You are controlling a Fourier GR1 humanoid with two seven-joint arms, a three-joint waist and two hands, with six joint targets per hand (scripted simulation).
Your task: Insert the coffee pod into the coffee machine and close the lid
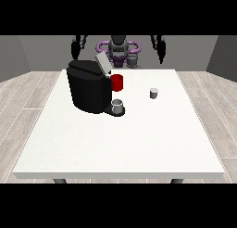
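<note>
front view: the pod [154,93] sat on the table [139,143], well apart from the machine [89,85] — lid [102,64] up. both hands [76,47] [160,48] hung raised; fingers unreadable. a long reach risked toppling the pod.

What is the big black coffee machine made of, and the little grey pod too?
The coffee machine looks like black plastic with a dull finish: its dark body shows almost no shine. Its raised lid looks grey, perhaps metal or painted plastic. The coffee pod looks like pale grey plastic or foil; it is too small to tell which.
</note>
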